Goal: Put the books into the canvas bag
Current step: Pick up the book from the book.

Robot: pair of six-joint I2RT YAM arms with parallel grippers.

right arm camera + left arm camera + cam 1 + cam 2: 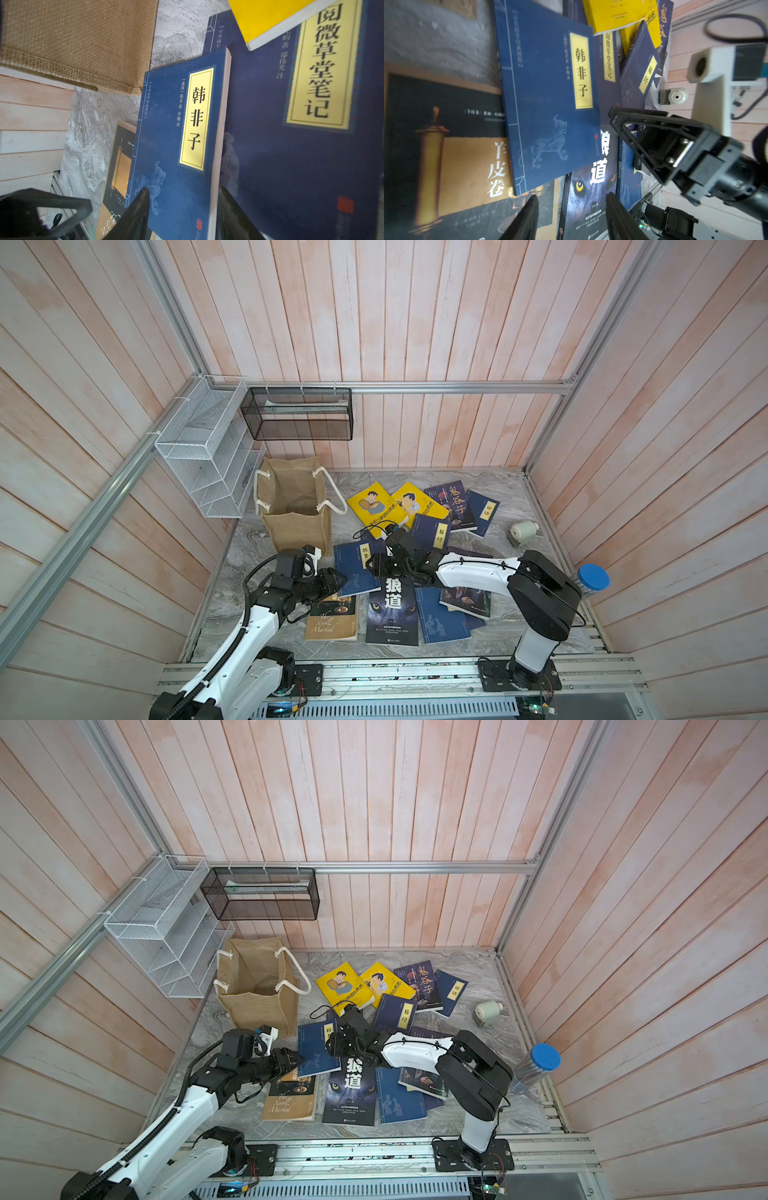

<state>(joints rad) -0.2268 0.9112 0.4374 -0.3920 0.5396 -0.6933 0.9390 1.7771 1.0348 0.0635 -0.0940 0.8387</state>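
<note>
Nearest the lens, along the bottom edge of both top views, ran the mounting rail (pixel 395 672) with both arm bases bolted to it. Just beyond, at lower centre, books lay on the marble tabletop (pixel 490 639): a tan book (pixel 332 622), a wolf-eye book (pixel 392 614), and a navy book (pixel 353 576) with a yellow label resting across both.

The left claw (pixel 343 578) reached that navy book from the left of the frame, its tips at the book's edge. In the left wrist view its fingers (pixel 529 209) stood apart with nothing between them, so it was released. The right claw (pixel 372 566) met the same book from the right. In the right wrist view its fingers (pixel 141 199) straddled the pale page edge, one over the cover and one beyond it. They had not yet pinched it.

Farther up, right of centre, two yellow books (pixel 372 506) overlapped more navy ones. The canvas bag (pixel 299 531) stood upright at centre left, just beside the navy book's upper corner, mouth open, and no book showed inside. Wire baskets (pixel 208 456) hung on the wall behind.

The step in hand looked like a two-armed pickup of the navy book, early in the task. The next move would call for a firm pinch on the page edge and a lift clear of the books beneath. The book would then have to be turned edge-down to pass the bag's mouth.
</note>
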